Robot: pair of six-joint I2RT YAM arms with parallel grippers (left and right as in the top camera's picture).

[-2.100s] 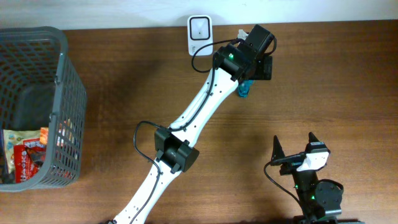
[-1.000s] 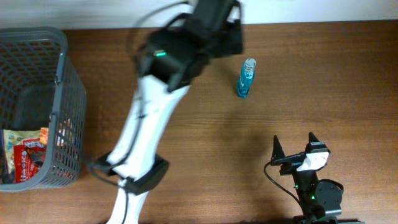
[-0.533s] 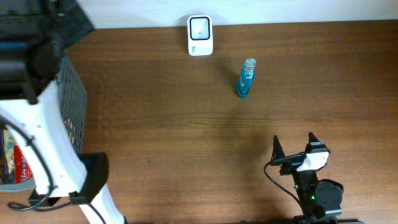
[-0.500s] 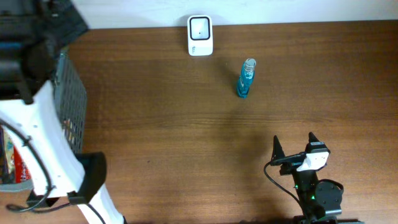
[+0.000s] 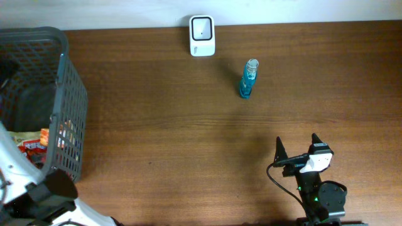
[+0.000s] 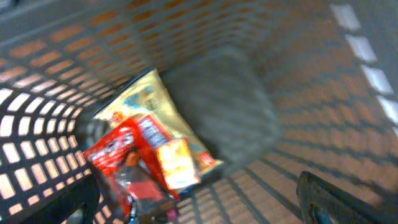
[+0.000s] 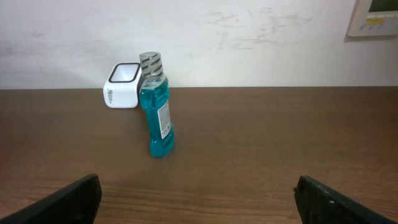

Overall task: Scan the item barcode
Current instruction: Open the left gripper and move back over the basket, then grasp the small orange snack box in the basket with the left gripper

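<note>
While left fingers point(image 6: 346, 198) and right fingers point(image 7: 69, 198) gape empty, one bottle point(image 5: 247, 80), one scanner point(image 5: 202, 36), one basket point(image 5: 68, 100) stand apart.

Mock shop checkout: grey shopping basket point(image 5: 74, 107) of snack packets point(image 6: 146, 149), white barcode scanner point(image 5: 202, 27), wooden counter point(image 5: 188, 132).

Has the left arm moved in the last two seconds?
Yes. The left arm swung left, from beside the scanner to the basket, its open gripper over snacks.
</note>
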